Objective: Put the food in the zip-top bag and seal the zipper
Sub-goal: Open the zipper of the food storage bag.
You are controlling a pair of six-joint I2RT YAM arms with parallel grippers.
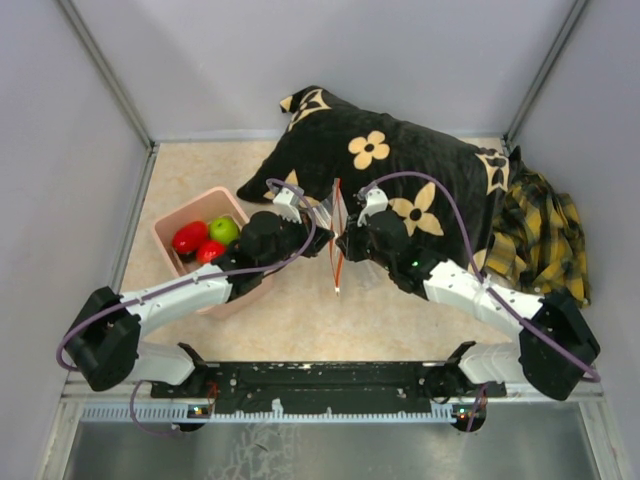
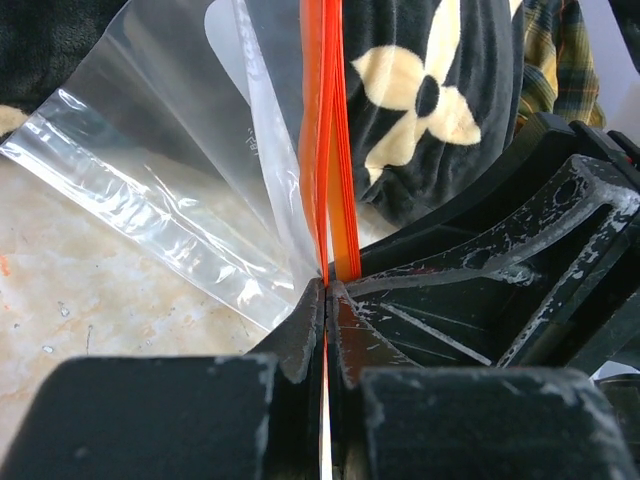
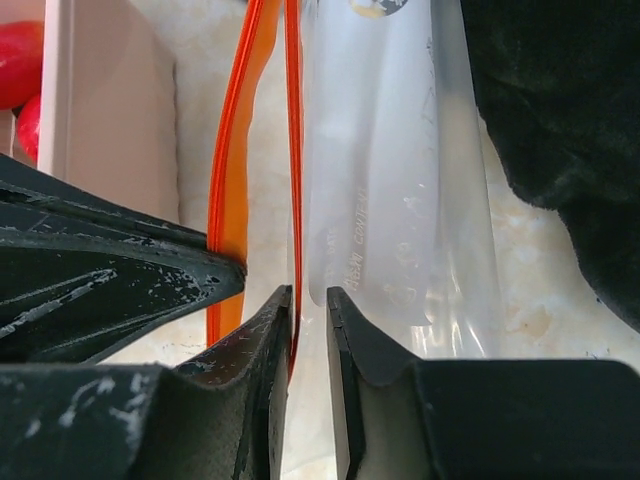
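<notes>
Over the table (image 1: 300,320), left fingers (image 2: 295,340) pinch the zipper (image 2: 325,150).

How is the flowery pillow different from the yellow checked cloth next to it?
The pillow is black with big cream flowers, while the cloth has yellow-and-black checks. The pillow looks plump and fairly smooth, but the cloth is a crumpled heap. The pillow lies across the far middle, and the cloth sits at its right end, near the wall. Both are soft fabric, and they touch each other.

Grey walls (image 1: 300,60), beige marbled tabletop (image 1: 292,322)
</notes>
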